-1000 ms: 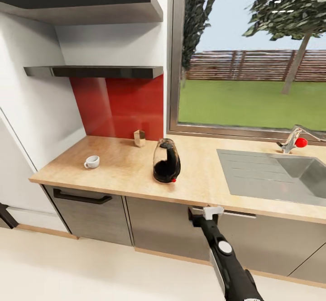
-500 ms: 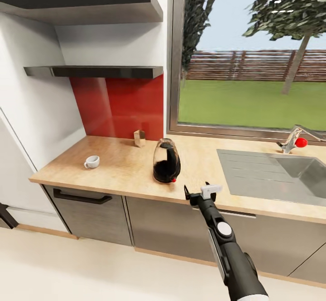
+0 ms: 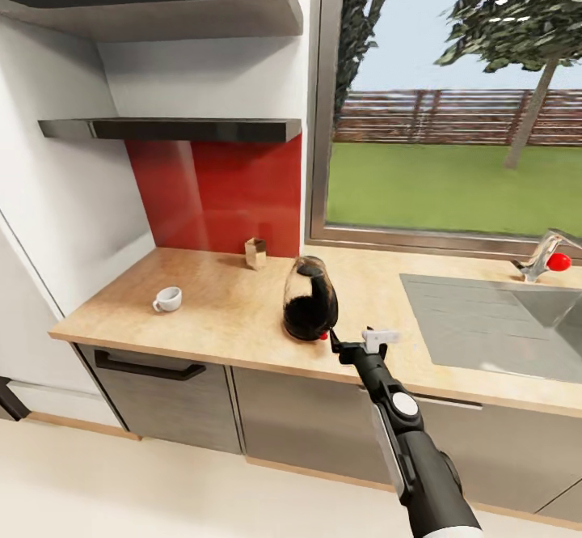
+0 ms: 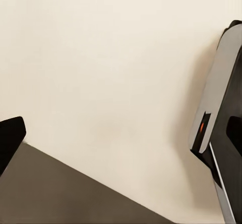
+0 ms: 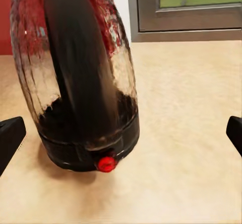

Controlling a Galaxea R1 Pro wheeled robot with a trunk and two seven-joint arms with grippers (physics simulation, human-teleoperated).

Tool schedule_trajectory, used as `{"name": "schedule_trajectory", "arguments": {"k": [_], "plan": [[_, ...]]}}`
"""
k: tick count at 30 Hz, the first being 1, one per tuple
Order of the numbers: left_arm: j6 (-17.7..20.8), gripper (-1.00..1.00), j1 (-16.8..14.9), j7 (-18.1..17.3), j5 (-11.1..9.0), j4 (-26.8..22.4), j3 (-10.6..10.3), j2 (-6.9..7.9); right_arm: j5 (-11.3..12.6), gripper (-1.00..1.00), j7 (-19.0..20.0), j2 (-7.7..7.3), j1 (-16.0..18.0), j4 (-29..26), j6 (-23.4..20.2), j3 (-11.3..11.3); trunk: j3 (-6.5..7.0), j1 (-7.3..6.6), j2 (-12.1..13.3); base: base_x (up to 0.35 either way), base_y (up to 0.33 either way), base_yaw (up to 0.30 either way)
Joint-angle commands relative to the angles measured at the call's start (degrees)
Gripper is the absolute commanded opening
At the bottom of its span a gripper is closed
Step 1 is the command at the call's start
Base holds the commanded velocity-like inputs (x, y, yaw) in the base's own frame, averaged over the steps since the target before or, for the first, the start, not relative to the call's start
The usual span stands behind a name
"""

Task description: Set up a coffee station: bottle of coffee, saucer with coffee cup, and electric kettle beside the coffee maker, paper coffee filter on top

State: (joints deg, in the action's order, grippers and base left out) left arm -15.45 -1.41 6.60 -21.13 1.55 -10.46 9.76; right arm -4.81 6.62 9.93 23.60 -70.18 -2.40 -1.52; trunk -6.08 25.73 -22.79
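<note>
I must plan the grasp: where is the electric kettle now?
In the head view the electric kettle stands upright on the kitchen countertop, left of the sink, directly ahead of the right gripper.

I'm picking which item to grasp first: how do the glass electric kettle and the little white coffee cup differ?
The rounded clear glass electric kettle with black loop handle is far taller than the tiny white coffee cup. The kettle is see-through and dark below; the cup is opaque white. The kettle stands just before the open right gripper; the cup sits farther left. Both stand upright on the beige wood-grain kitchen countertop.
</note>
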Motion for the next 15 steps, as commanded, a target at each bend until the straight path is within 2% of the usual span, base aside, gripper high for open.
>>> {"name": "schedule_trajectory", "arguments": {"k": [1, 7, 12, 15], "plan": [[-0.32, 1.0, -0.08, 0.08, -0.29, 0.16, -0.49, -0.04, -0.49, 1.0, 0.35, 0.06, 0.04, -0.02, -0.28, -0.16, -0.12, 0.06, -0.12, 0.151, 0.129, 0.0], [-0.3, 1.0, 0.0, 0.08, -0.26, 0.19, -0.58, -0.1, -0.51, 1.0, 0.34, 0.06, 0.03, 0.32, -0.21, -0.11, -0.12, 0.06, -0.12, 0.053, 0.036, 0.0], [-0.21, 1.0, 0.01, 0.08, -0.24, 0.2, -0.61, -0.14, -0.54, 1.0, 0.26, 0.06, 0.04, 0.26, -0.17, -0.13, -0.12, 0.06, -0.12, 0.213, 0.145, 0.0], [-0.08, 1.0, 0.43, 0.07, -0.39, 0.28, -0.7, -0.11, -0.76, 1.0, 0.03, 0.06, 0.04, 0.75, -0.27, -0.24, -0.12, 0.06, -0.12, 0.0, 0.0, 0.0]]}}
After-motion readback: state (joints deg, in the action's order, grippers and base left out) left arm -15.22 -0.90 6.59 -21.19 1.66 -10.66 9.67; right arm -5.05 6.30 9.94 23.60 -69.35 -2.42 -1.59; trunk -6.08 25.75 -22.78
